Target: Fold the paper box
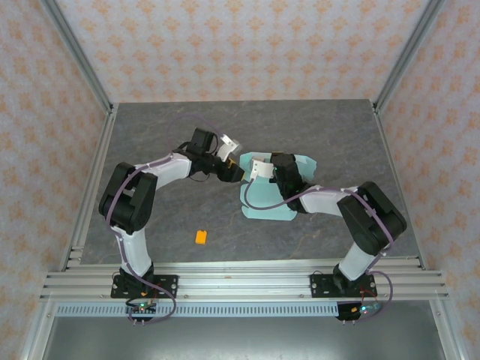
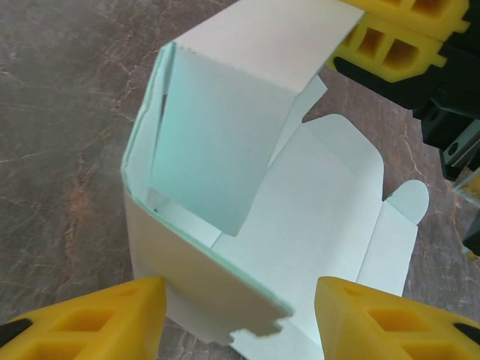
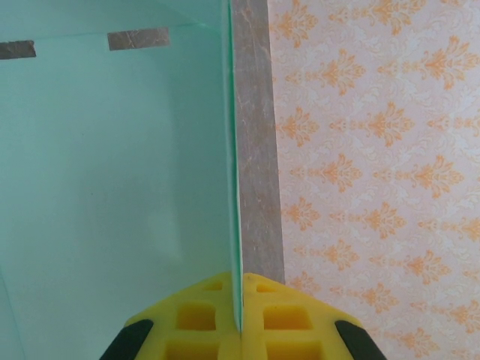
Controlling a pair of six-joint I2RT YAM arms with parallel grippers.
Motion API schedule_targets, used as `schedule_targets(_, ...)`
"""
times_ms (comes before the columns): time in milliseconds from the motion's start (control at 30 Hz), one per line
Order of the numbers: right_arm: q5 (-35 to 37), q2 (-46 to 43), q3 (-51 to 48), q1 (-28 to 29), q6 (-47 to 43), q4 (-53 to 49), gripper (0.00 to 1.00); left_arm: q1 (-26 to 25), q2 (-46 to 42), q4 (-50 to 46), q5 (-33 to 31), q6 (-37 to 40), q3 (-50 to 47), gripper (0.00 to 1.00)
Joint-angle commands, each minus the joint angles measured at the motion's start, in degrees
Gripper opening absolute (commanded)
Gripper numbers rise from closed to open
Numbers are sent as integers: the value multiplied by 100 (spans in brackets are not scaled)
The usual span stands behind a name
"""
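Grey marbled worktop [image 1: 315, 127]. R gripper [image 3: 241, 315] clamped shut on upright flap of paper box [image 2: 225, 142]. L gripper [image 2: 240, 319] approx half open, straddling box's near wall, not pinching. Box part-folded, mid-worktop btwn both arms.

Grey marbled table [image 1: 150, 135]; mint paper box [image 1: 266, 201] right of centre; small orange block [image 1: 201, 237] near front edge, well apart.

In the top view the right arm [image 1: 322, 199] covers the middle of the paper box [image 1: 259, 208], and the orange block [image 1: 201, 237] is too small to read. Both wrist views cut the box off at their edges.
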Motion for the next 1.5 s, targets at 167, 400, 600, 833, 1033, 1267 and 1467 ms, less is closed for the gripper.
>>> schedule_targets(167, -378, -352, 52, -198, 304, -464, 0, 18, -34, 174, 155, 17, 31, 55)
schedule_targets(400, -358, -314, 73, -227, 220, -517, 0, 399, -762, 290, 101, 27, -585, 57)
schedule_targets(600, -335, -265, 76, -244, 198, -487, 0, 735, -1231, 84, -316, 132, -844, 58)
schedule_targets(833, -360, -303, 94, -240, 213, -495, 0, 773, -419, -447, -749, -170, 92, 50)
schedule_targets(1033, -353, -265, 136, -244, 233, -575, 0, 476, 354, -1088, -369, 313, 856, 51)
schedule_targets(1267, -308, -205, 160, -231, 91, -619, 0, 225, 789, -1326, 473, 667, 1347, 51)
schedule_targets(1467, -369, -124, 212, -234, 28, -614, 0, 70, 1018, -1382, 658, 752, 1525, 51)
